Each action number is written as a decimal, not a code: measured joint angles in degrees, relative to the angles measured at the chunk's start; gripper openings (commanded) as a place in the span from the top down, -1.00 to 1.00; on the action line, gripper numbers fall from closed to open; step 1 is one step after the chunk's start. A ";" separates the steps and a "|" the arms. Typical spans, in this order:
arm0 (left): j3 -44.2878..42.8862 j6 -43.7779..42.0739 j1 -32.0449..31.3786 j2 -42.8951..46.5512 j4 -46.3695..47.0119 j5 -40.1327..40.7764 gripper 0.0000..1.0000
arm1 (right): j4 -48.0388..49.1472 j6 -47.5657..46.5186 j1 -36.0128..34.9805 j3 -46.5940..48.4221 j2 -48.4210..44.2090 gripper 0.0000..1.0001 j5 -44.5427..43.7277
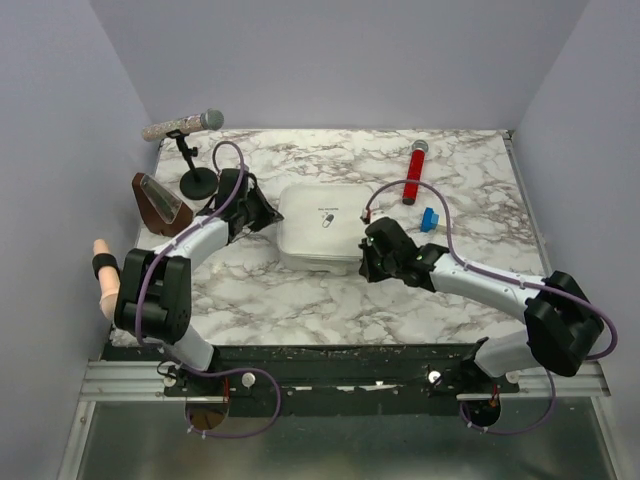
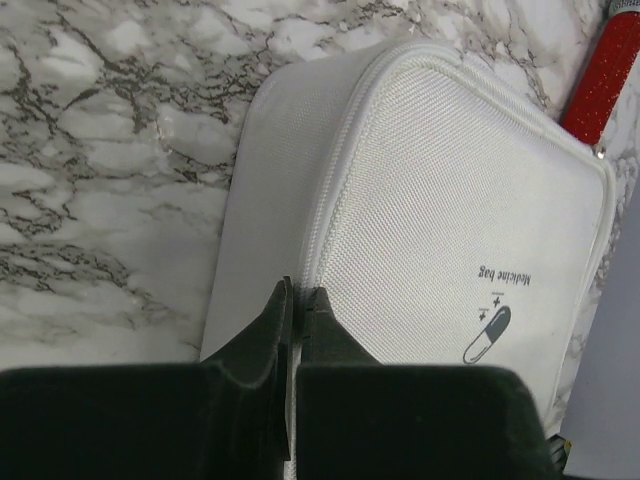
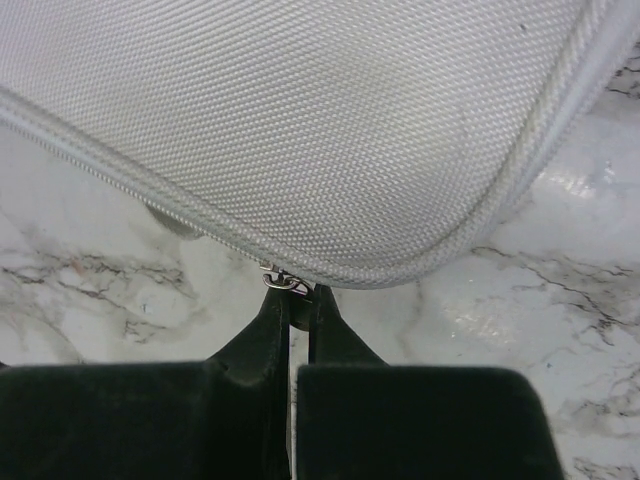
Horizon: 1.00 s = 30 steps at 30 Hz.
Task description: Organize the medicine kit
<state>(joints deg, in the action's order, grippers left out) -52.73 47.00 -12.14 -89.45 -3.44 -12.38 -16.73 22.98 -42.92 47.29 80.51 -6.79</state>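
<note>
Kit (image 1: 318, 222) lies dead ahead of R pincer (image 3: 297, 298), which looks clenched on zip pull (image 3: 283, 281) at kit's near edge. L pincer (image 2: 297, 300) clenched empty-looking at kit's left seam.

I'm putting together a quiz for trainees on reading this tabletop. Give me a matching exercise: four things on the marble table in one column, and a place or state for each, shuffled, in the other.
Things
1. medicine kit
2. red tube
3. blue block
4. microphone

Place or state
A. on a black stand, far left corner
B. small, by the red tube's near end
C. white, closed, in the middle
D. lying flat, beyond the kit's far right corner

Pairs: 1-C, 2-D, 3-B, 4-A
</note>
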 measured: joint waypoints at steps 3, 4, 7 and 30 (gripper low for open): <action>-5.40 -1.79 0.83 -3.69 -3.26 -0.66 0.74 | 0.09 -0.13 -4.46 0.39 0.09 0.99 -2.25; -7.26 -2.27 0.96 -4.96 -4.17 -0.92 0.44 | -0.11 -0.11 -5.70 0.66 0.15 0.99 -2.99; -11.80 -2.86 1.27 -7.89 -6.49 -1.62 -0.24 | -0.85 -0.11 -8.07 2.05 1.16 0.99 -4.52; 12.76 18.62 -26.29 22.23 -12.07 16.55 -0.97 | -8.33 -1.53 -9.92 6.54 5.22 0.99 -6.08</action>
<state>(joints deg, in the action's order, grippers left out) -39.97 65.63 -38.44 -67.22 -15.51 4.16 -25.06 21.45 -52.84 53.82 85.73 -12.86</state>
